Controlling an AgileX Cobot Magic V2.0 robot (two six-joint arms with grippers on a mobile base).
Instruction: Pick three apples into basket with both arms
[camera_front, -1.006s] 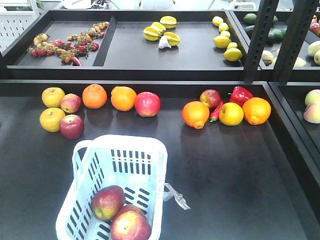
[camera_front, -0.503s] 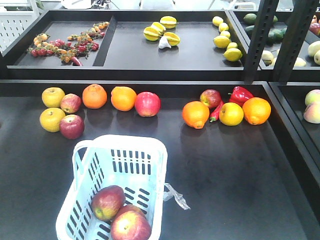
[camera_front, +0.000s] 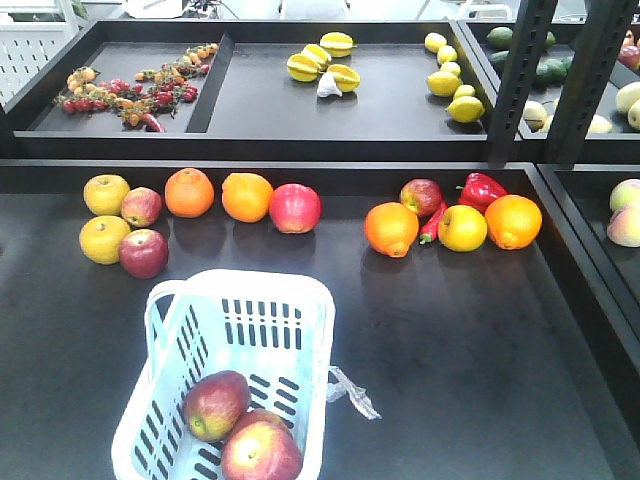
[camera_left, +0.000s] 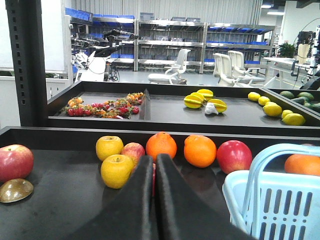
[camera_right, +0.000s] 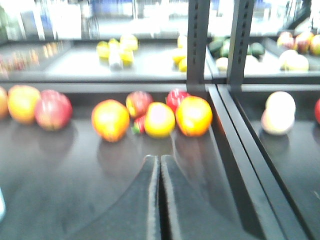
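You've got 3 apples (camera_front: 240, 425) in the basket (camera_front: 262, 290) at near-left of the tabletop (camera_front: 470, 350), more apples w/ oranges (camera_front: 190, 192) along the far edge, and left hand (camera_left: 154, 167) & right hand (camera_right: 159, 167) both pressed together, holding nothing.

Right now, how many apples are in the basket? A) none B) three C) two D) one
B: the front view shows three apples, one partly hidden behind the nearest, lying in the near end of the basket; the other apples sit out on the table.
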